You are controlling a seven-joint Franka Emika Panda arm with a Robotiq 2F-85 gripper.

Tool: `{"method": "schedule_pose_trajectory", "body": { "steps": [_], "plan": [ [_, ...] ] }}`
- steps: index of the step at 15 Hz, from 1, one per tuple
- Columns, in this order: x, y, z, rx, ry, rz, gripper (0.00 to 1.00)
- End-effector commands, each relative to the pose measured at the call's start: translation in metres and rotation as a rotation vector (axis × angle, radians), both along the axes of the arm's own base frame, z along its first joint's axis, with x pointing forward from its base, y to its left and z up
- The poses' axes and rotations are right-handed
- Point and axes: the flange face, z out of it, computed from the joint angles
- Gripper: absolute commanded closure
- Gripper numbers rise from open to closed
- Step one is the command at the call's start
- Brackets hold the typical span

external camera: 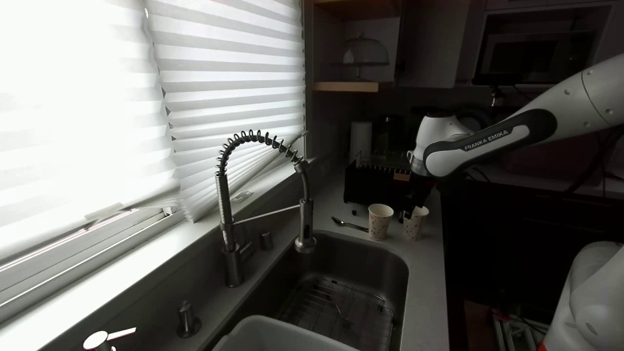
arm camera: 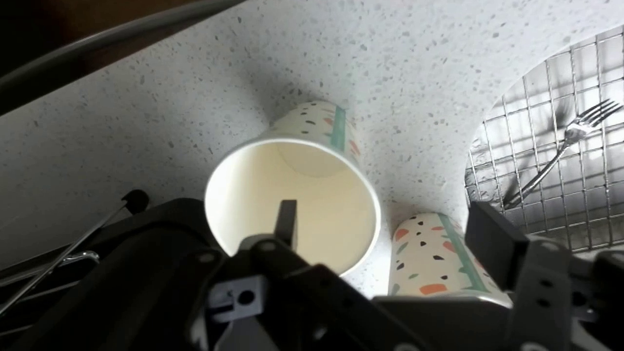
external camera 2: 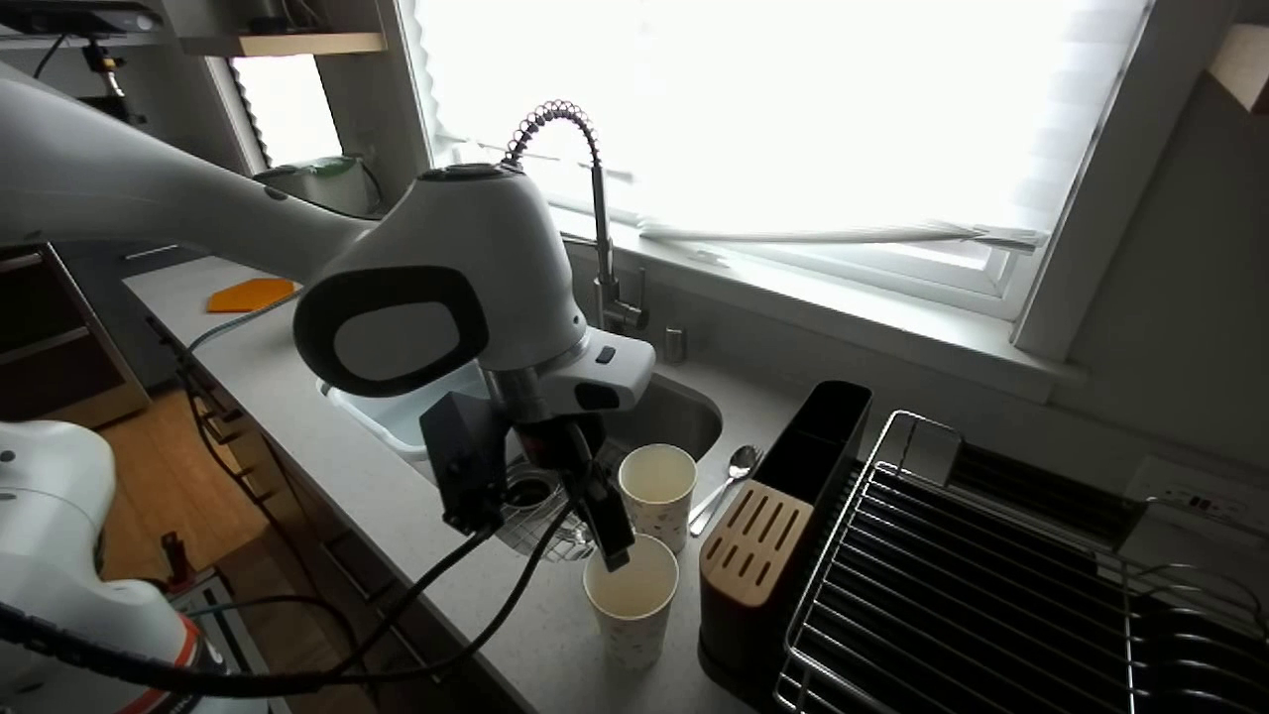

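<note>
- You are holding the gripper (arm camera: pixel 390 228) low above the counter (arm camera: pixel 414 87), its fingers (arm camera: pixel 287 219) standing spread, well apart.
- In the wrist view, one finger is crossing the mouth of the edge cup (arm camera: pixel 321 204); you are not seeing clearly whether its tip is dipping inside or hovering above.
- In that view the spoon cup (arm camera: pixel 431 258) is showing between the fingers, on the side toward the sink (external camera: pixel 360 258).
- Both cups are standing upright, close together but apart, each carrying colored specks and a green stripe.
- The edge cup is sitting nearer the counter's front edge, the spoon cup nearer the tap (external camera: pixel 224 204).
- A spoon (external camera 2: pixel 741 462) is lying just beside the spoon cup in both exterior views.
- A black caddy (external camera 2: pixel 755 543) with a slotted wooden top is standing near both cups; a wire rack (external camera 2: pixel 991 585) is sitting beside it.
- In the wrist view, a fork (arm camera: pixel 560 151) is resting on the grid (arm camera: pixel 605 161) in the sink.
- In an exterior view, a tub (external camera: pixel 282 336) is sitting at the sink, and a blind (external camera: pixel 229 73) is hanging crooked behind the tap.
</note>
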Motion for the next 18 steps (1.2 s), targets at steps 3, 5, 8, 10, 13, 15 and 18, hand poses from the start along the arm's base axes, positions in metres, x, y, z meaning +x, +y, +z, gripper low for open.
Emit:
{"method": "schedule_pose_trajectory", "body": {
  "steps": [3, 5, 8, 10, 13, 15, 18],
  "plan": [
    [-0.006, -0.005, -0.016, -0.02, -0.047, 0.019, 0.58],
    [-0.007, -0.007, -0.019, -0.021, -0.056, 0.02, 0.74],
    [-0.008, -0.007, -0.021, -0.025, -0.056, 0.031, 0.96],
    [-0.009, -0.009, -0.018, -0.035, -0.05, 0.051, 1.0],
    [-0.012, -0.008, -0.004, -0.038, -0.044, 0.092, 0.99],
    [-0.015, -0.006, 0.011, -0.054, -0.047, 0.111, 0.99],
    [-0.019, 0.004, 0.037, -0.057, -0.055, 0.151, 0.99]
  ]
}}
